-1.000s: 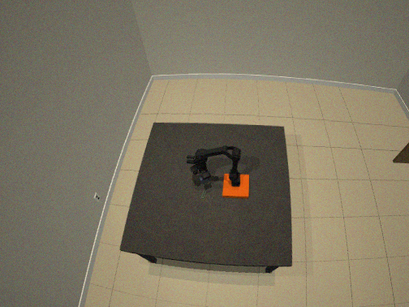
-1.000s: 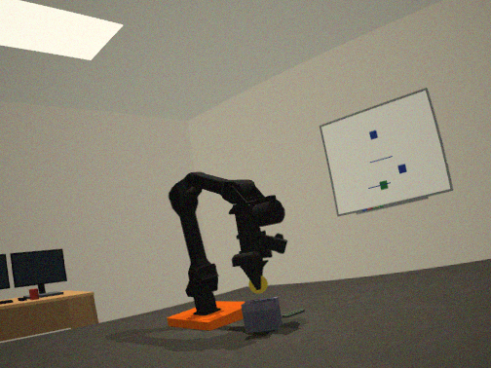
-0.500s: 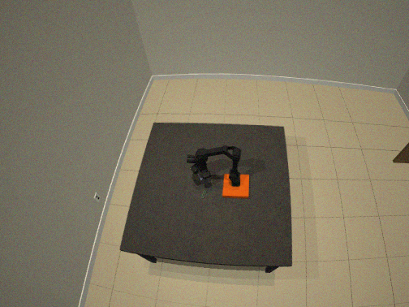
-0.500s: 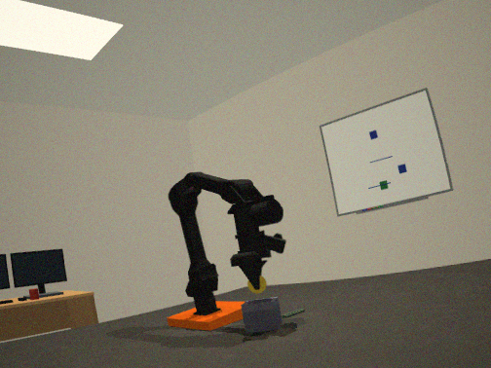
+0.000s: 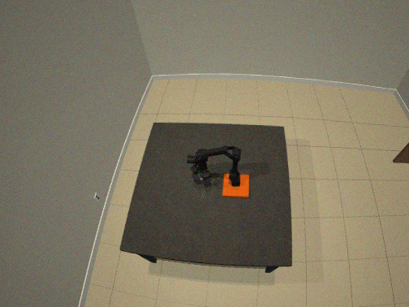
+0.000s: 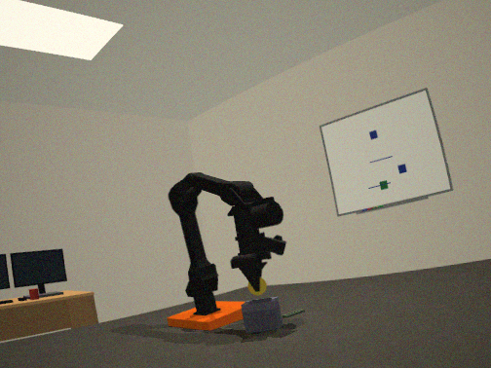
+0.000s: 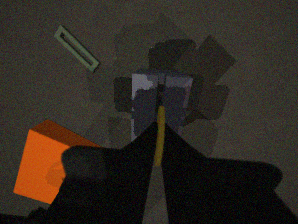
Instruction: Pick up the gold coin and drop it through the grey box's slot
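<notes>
Writing: none can be read on any object; the whiteboard (image 6: 386, 153) on the wall carries only two blue squares, one green square and two short lines, no letters.
Arm base: a black column bolted to an orange plate (image 6: 207, 315) that lies flat on the dark tabletop (image 6: 390, 321).
Arm pose: the lower link rises nearly upright from the plate, bends at a high elbow, and the forearm runs forward and slightly down to a wrist that turns almost straight down, tilted a little.
Tool: the tool (image 6: 254, 281) points at the tabletop, its two dark fingers pressed close together and clamped on the coin.
Coin: the gold coin (image 6: 258, 287) hangs on edge between the fingers; in the exterior view its lower half shows as a yellow disc below the fingertips; in the wrist view it is a thin yellow strip (image 7: 159, 134) running up the gap between the fingers.
Coin position: just above the lid of the box, its lower rim very near the lid; whether it touches cannot be told.
Box: the grey box (image 6: 262, 314) sits on the tabletop just beside the orange plate, directly under the tool; in the wrist view its pale lid (image 7: 145, 97) shows a dark slot line that lies in line with the coin's edge.
Holder: the green holder (image 7: 76, 48) lies flat on the tabletop, apart from the box, seen as a narrow green frame.
Top view: the arm reaches from the plate toward the box (image 5: 201, 177), which it largely covers.
</notes>
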`<state>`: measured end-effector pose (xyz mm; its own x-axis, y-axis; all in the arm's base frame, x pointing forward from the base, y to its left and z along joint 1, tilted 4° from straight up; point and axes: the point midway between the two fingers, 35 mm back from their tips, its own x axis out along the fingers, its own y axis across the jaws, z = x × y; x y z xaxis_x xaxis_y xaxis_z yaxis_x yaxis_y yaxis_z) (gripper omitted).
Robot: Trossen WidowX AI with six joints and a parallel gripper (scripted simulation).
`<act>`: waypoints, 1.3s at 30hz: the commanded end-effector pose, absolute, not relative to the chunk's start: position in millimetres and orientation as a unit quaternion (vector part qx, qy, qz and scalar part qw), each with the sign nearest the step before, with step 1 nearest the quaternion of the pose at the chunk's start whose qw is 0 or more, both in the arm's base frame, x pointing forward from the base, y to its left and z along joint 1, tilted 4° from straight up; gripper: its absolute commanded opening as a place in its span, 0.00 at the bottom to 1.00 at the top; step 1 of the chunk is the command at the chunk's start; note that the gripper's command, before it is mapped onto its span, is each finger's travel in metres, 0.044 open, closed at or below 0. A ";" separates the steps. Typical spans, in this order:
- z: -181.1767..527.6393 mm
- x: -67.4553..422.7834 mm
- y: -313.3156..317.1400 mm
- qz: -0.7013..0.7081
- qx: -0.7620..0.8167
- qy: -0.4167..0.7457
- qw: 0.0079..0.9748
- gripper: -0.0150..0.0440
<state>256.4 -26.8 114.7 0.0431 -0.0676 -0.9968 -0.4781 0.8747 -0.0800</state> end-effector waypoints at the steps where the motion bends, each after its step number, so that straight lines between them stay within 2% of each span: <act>1: 112.0 255.3 -27.0 0.149 -0.203 0.676 0.692 0.25; 29: 99.6 256.1 -27.8 0.150 -0.203 0.676 0.692 0.25; 35: 101.8 256.9 -27.7 0.148 -0.203 0.675 0.694 0.52; 39: 101.8 256.9 -27.7 0.148 -0.203 0.675 0.694 0.53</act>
